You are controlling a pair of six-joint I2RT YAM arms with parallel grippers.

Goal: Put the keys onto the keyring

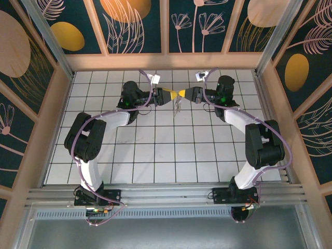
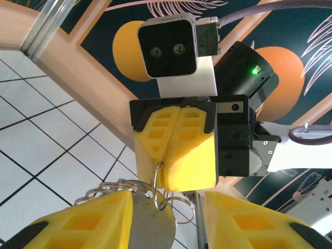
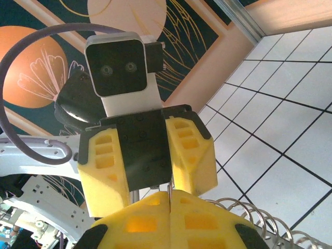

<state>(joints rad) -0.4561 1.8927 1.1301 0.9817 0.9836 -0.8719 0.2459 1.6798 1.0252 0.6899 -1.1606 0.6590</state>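
R hand (image 2: 165,176) is clenched on the keyring (image 2: 155,182), mid-air over the far part of the bench (image 1: 155,155). L hand (image 3: 149,187) is half-released: the flat grey key (image 2: 150,228) lies against one finger, w/ a gap at the other. Best approach: R holds steady, L clamps the key firmly, then feeds its hole onto the wire end w/ small twists.

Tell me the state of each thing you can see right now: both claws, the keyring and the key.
Right claw: shut, pinching the keyring.
Left claw: open, one finger on each side of the key.
Keyring: held up in the air by the right claw.
Key: hanging at the keyring, looks unclamped.
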